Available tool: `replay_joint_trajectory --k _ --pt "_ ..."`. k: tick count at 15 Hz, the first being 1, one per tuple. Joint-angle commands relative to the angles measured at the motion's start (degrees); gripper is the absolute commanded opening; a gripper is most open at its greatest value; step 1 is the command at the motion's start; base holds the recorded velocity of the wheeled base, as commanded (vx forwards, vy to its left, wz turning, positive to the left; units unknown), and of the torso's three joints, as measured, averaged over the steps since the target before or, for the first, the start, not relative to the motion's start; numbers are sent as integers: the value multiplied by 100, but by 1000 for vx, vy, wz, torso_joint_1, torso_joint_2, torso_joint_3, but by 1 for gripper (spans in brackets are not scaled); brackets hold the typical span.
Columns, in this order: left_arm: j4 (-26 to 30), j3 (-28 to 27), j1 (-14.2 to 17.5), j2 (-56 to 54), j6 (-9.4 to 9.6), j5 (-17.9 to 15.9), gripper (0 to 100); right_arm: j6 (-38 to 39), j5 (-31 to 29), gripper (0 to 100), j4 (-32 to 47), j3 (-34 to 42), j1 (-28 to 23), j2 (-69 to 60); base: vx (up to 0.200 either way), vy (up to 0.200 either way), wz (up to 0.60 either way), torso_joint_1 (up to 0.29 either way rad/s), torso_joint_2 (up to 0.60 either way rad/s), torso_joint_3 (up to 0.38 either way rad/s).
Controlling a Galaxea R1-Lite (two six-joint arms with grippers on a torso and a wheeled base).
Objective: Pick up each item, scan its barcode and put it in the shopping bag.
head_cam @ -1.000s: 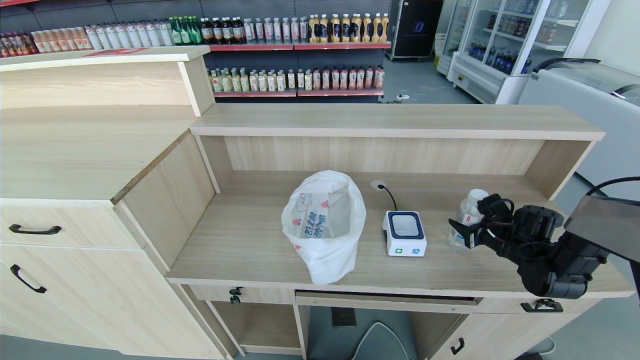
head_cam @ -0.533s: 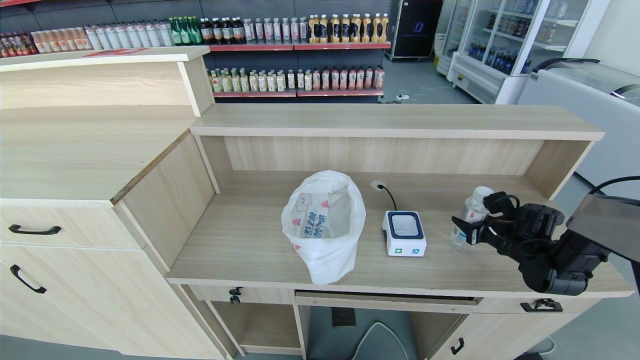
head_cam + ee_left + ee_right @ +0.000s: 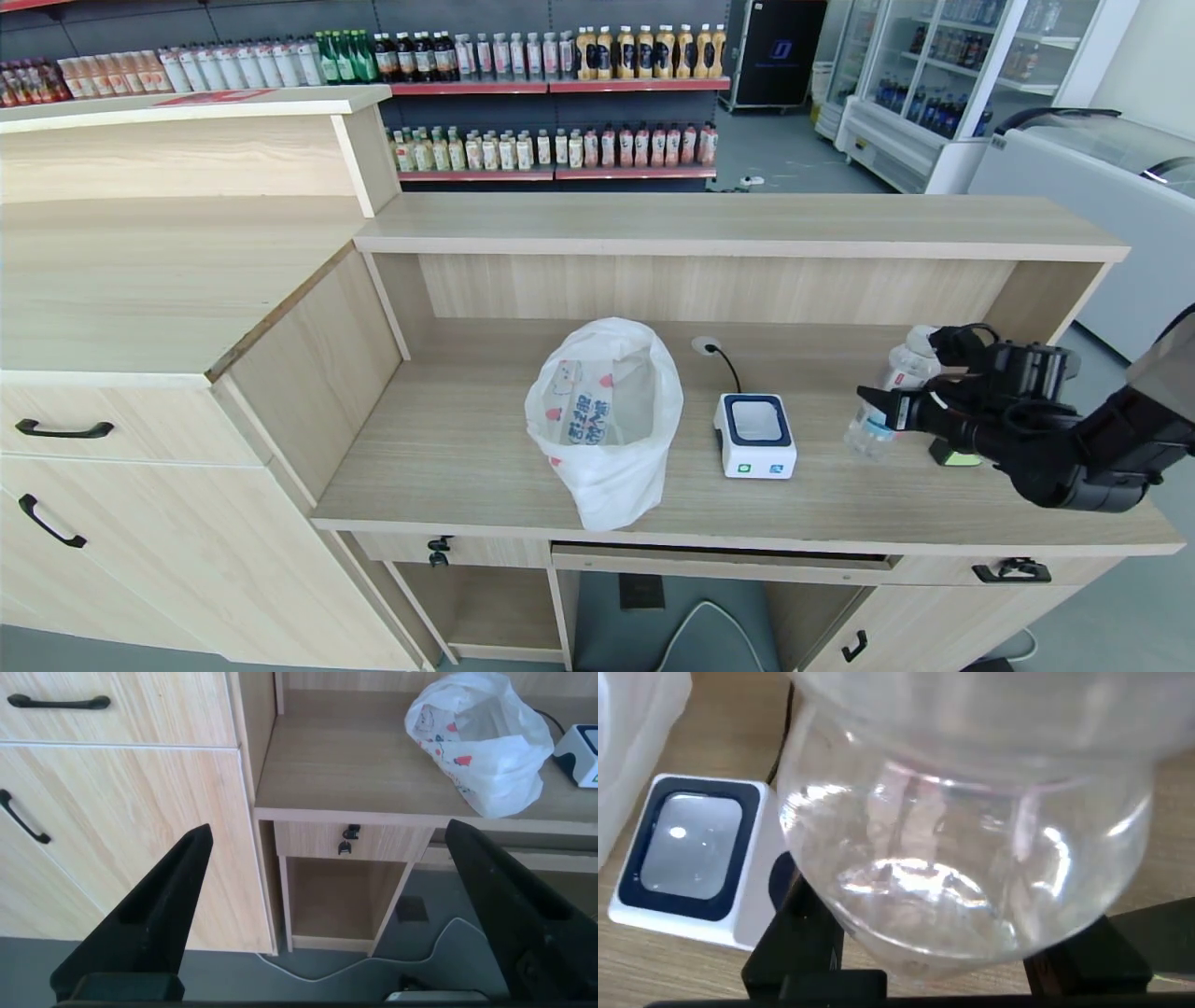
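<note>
My right gripper [image 3: 894, 403] is shut on a clear water bottle [image 3: 887, 401] with a white cap, held tilted just above the counter to the right of the scanner [image 3: 754, 435]. In the right wrist view the bottle's clear shoulder [image 3: 962, 831] looms close between the black fingers [image 3: 803, 952], and the white scanner [image 3: 687, 859] with its blue-framed window lies beyond. The white shopping bag [image 3: 605, 418] stands open left of the scanner with a printed package inside. My left gripper [image 3: 327, 915] hangs open well above the level of the counter top, its view taking in the shopping bag [image 3: 481, 737].
A small green and black object [image 3: 952, 455] lies on the counter [image 3: 448, 448] under my right arm. A raised shelf [image 3: 738, 229] borders the counter's back and a side panel [image 3: 1041, 308] closes its right end. The scanner's cable [image 3: 724, 366] runs to a hole behind it.
My right gripper has lifted the bottle off the counter, up and slightly right, tilting it. A small green and black object has come into sight beneath the arm.
</note>
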Motion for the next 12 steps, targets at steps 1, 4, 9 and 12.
replay_joint_trajectory --k 1,4,9,12 --pt "2 0 0 -2 -1 0 100 651 54 0 1503 -266 -25 -1366 0 0 0 0 0 0" --pt "2 0 0 -2 -1 0 100 1267 986 0 3200 -425 -51 -2622 0 0 0 0 0 0" --pt "2 0 0 -2 -1 0 100 1583 3175 0 4219 -275 -95 -3923 0 0 0 0 0 0" --pt "2 0 0 -2 -1 0 100 1645 4080 0 5010 -284 28 -4670 0 0 0 0 0 0"
